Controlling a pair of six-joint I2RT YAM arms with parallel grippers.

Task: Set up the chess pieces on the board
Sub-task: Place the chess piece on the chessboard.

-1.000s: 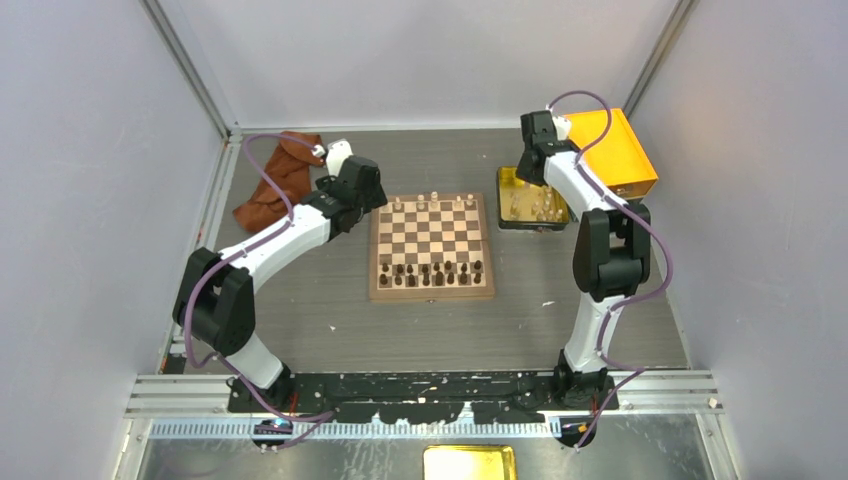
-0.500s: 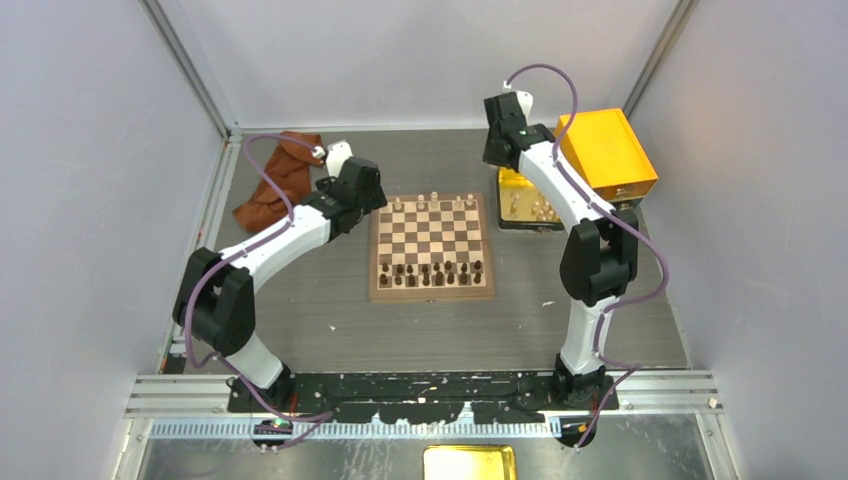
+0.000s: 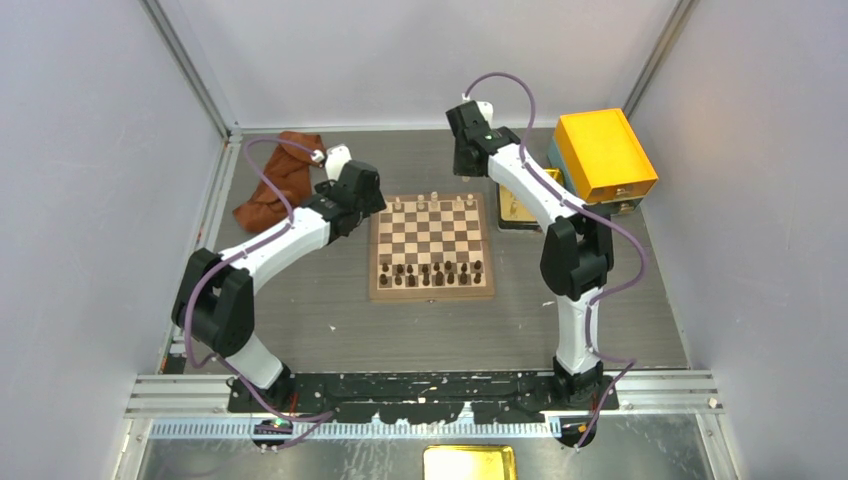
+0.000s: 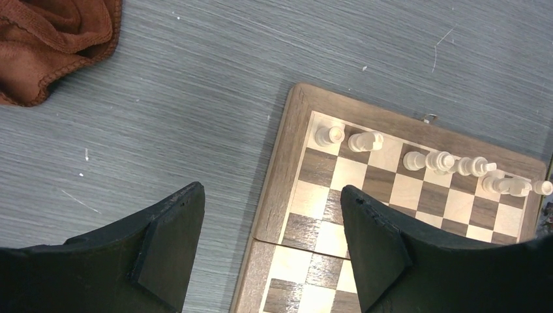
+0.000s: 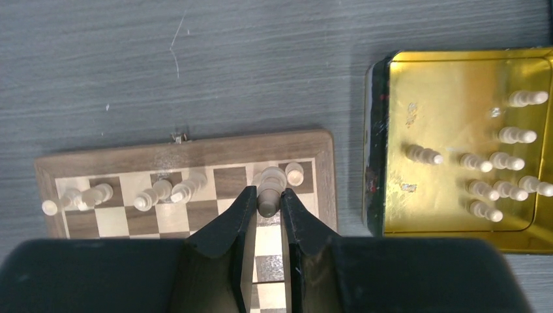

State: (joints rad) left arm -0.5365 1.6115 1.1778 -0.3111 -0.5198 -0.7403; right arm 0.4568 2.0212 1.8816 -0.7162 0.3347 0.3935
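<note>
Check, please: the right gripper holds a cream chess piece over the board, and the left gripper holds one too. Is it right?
No. In the left wrist view the left gripper is open and holds nothing. The right gripper does hold a cream chess piece over the board.

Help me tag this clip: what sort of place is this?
Likely a robot test cell: plain walls enclose the table; left arm and right arm bolt onto a metal rail.
</note>
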